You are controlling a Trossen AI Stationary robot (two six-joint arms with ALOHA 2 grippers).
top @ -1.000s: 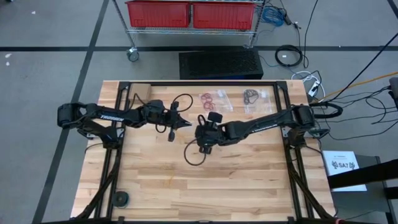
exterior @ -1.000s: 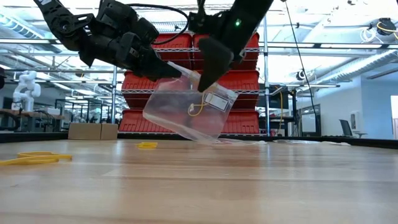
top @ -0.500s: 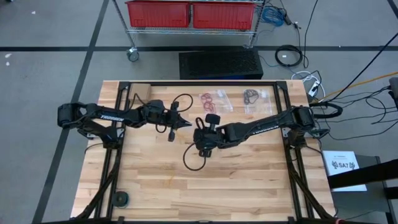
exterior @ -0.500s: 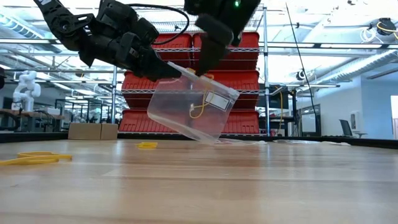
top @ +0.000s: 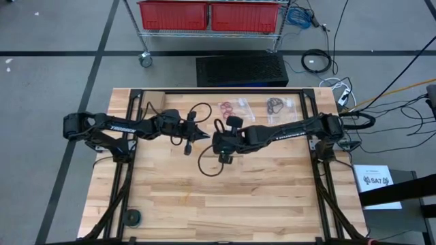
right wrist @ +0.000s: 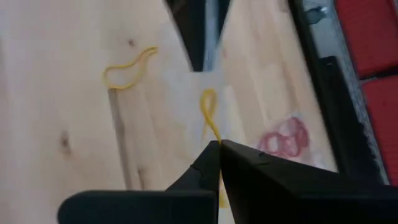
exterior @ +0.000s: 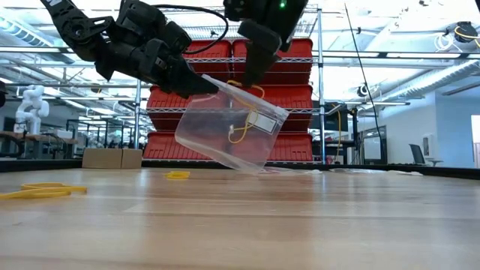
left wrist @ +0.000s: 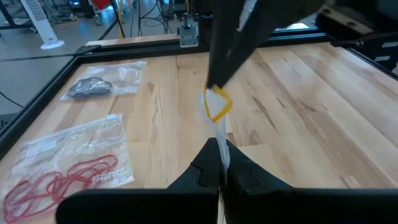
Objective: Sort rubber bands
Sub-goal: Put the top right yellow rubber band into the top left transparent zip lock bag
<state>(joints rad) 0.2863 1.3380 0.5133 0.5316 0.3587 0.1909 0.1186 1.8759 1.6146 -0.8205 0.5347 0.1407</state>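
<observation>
Pale wood table (top: 272, 197), black arms, a clear bag (exterior: 225, 135) holding a yellow band (exterior: 240, 133); red bands (top: 231, 109) at twelve o'clock.

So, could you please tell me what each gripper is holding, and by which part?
Left gripper pinches the clear plastic bag at its top edge; right gripper pinches a yellow rubber band by one end of its loop.

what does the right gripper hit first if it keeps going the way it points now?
Probably the clear bag: the right gripper, shut on a yellow rubber band, points down at the bag's open mouth, held up by the left gripper. Depth is unclear.
</observation>
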